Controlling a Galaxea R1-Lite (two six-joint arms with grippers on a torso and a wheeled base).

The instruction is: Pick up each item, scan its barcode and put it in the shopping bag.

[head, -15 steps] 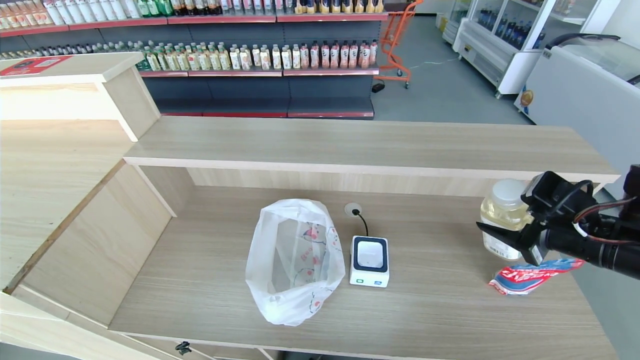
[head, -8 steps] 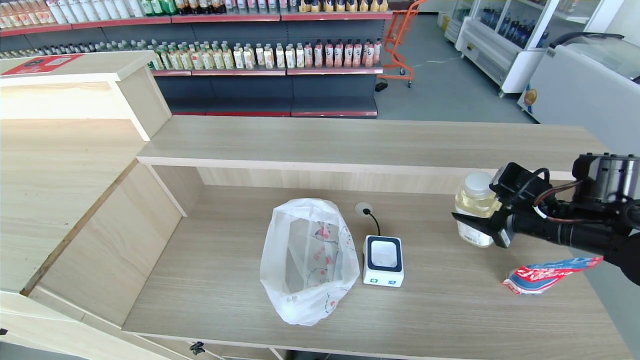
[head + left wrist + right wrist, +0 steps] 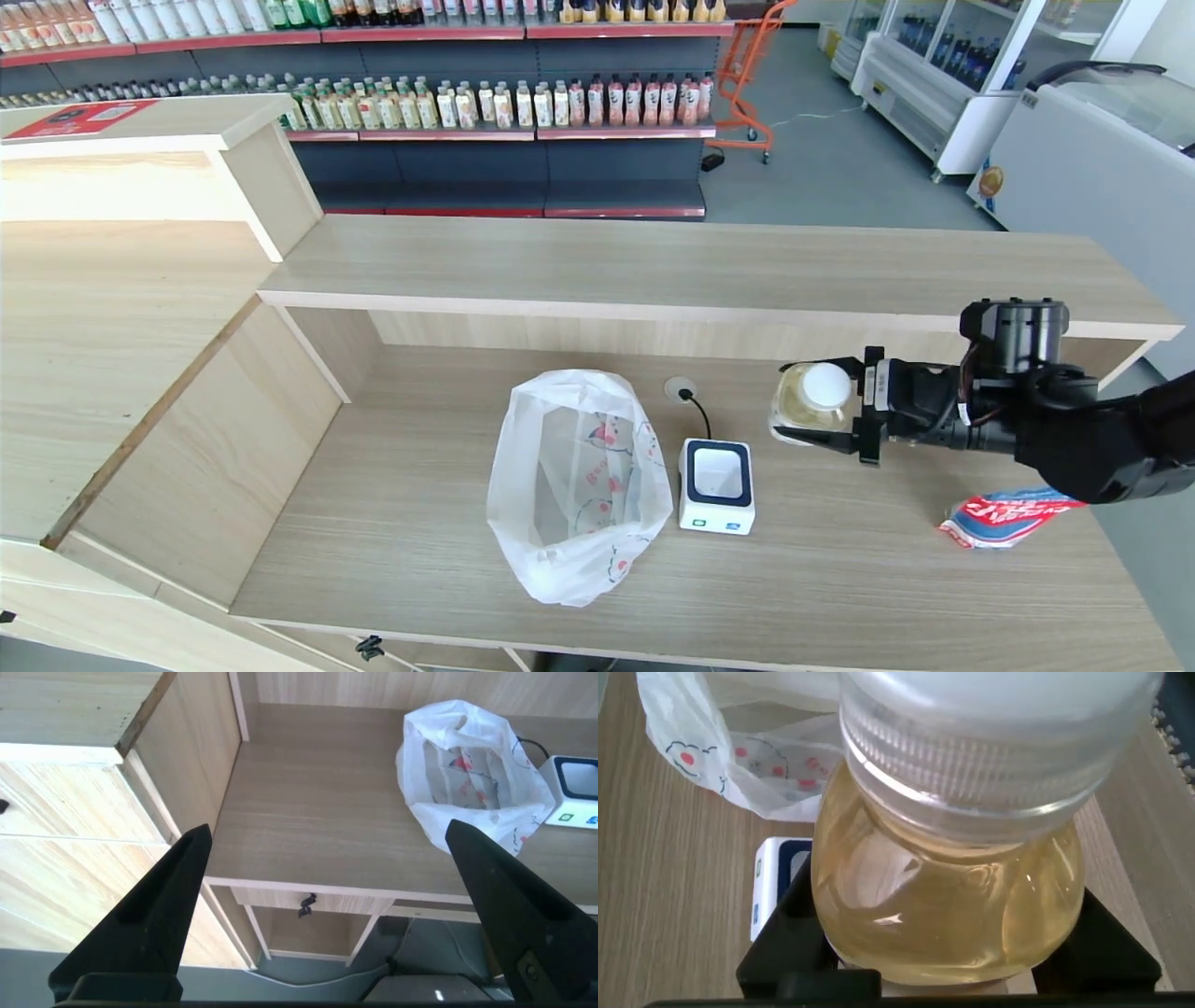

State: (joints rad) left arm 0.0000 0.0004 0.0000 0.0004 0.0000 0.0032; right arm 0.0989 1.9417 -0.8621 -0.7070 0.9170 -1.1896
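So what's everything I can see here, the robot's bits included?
Counter: one, light wood, under the items.
Shopping bag: one, white see-through, open, mid-counter.
Scanner: one, white with a dark face, right beside the bag, cabled.
Bottle: one, pale yellow liquid, white cap, held up right of the scanner.
Snack packet: one, red, white and blue, lying at the counter's right end.
Shelves: rows of drink bottles, across the aisle.
Trolley: one, orange, at the shelves' end.
Chillers: several, white, far right.
Right tool: black, shut on the bottle.
Left tool: black, open, empty, by the counter's near left corner.
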